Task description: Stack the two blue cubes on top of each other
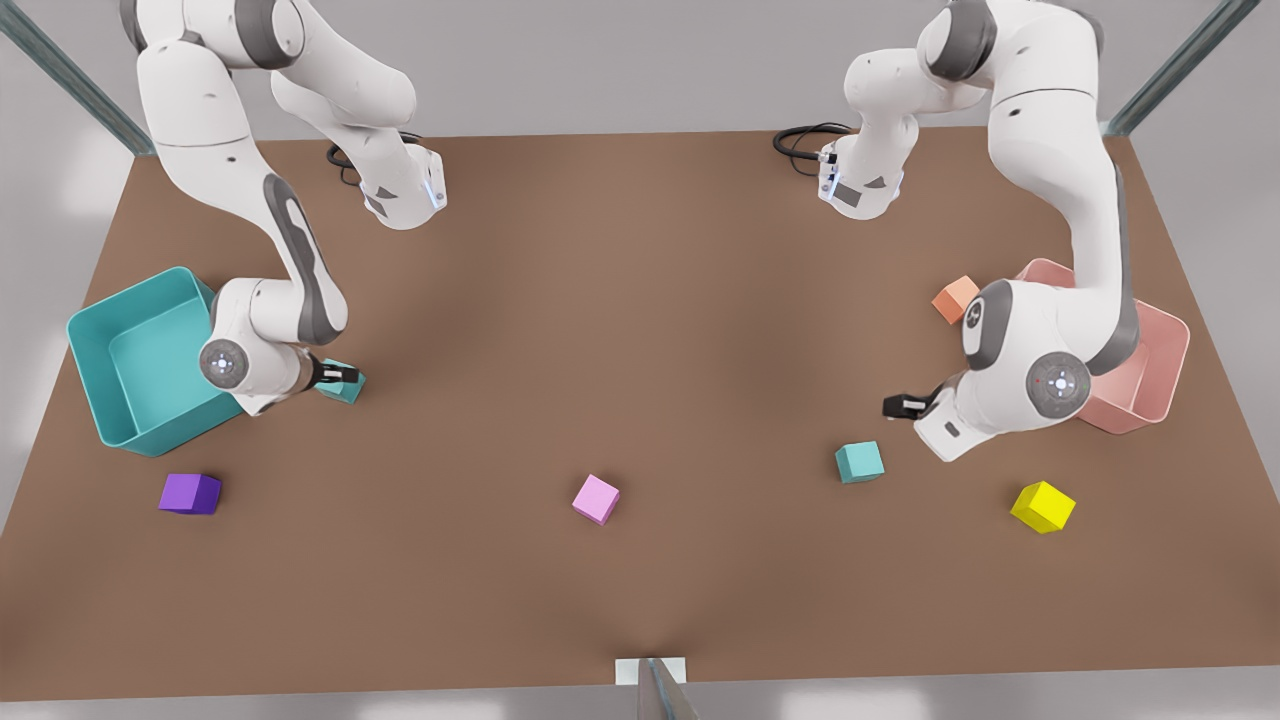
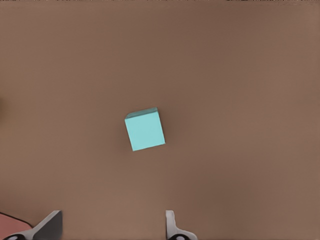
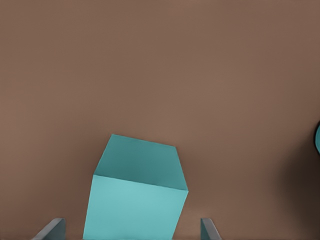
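Evidently, the grasp of the first block was in hand. The right gripper [image 1: 338, 377] (on the front view's left, just beside the large teal open bin [image 1: 110, 330]) stood low over the brown table [image 1: 640, 300], its fingers wide apart and straddling one small plain teal cube [image 3: 135, 200] without pinching it. The left gripper [image 1: 897, 405], near the pink open bin [image 1: 1165, 370], hung above the other small plain teal cube [image 2: 145, 130], also spread wide and holding nothing. That cube lay well apart from the first, across the table. The next move likely called for the right gripper to close squarely on its cube, then lift and carry it over to the other.
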